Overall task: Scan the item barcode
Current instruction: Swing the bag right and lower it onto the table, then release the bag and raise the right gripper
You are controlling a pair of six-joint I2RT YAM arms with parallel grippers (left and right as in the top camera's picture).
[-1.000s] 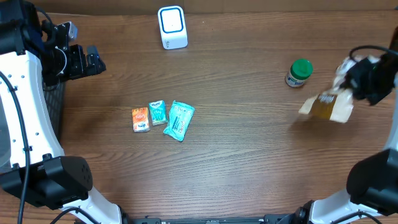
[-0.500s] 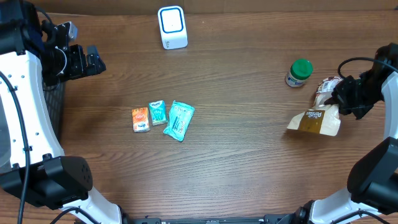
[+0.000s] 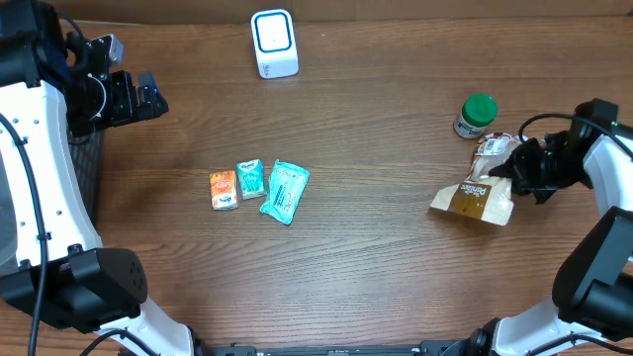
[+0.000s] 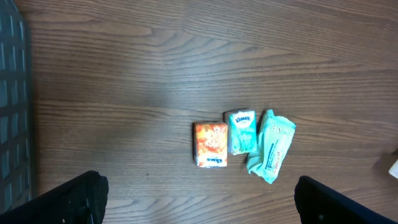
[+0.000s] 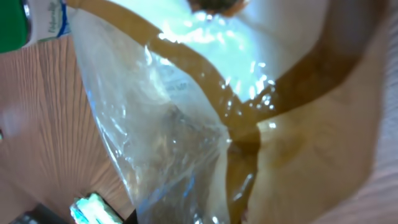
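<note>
seen from above, with twelve o'clock at the far edge of the table point(image 3: 376, 267), its top was dark brown wood with a fine straight grain; at the nine o'clock edge stood a dark mesh panel point(image 3: 87, 163) of small square cells, also seen down the left side of the left wrist view point(image 4: 12, 124); at ten o'clock the left claw point(image 3: 150, 96) hung black and blocky, its two fingers spread wide with nothing between them, the tips showing in the bottom corners of its own camera; just left of centre, toward nine o'clock, three soft packets lay in a row, each touching or nearly touching the next: a flat orange packet point(image 3: 225, 190), a small teal packet point(image 3: 250, 179) and a larger teal packet point(image 3: 285, 191), long, crinkled and tilted; at twelve o'clock sat the scanner point(image 3: 274, 43), a smooth white box with rounded corners and a blue rounded square on its face; at two o'clock stood a short round jar point(image 3: 476, 115) with a green cap and a white label; at three o'clock, just below the jar, the right claw point(image 3: 514, 166) was clamped on the bag point(image 3: 473, 201), pinching its shiny, wrinkled clear upper part while the matte brown lower part pointed toward the table's centre; i could not tell whether that end touched the wood; up close the bag point(image 5: 186, 137) filled the right wrist view, glossy film creased over a brown band.
</note>
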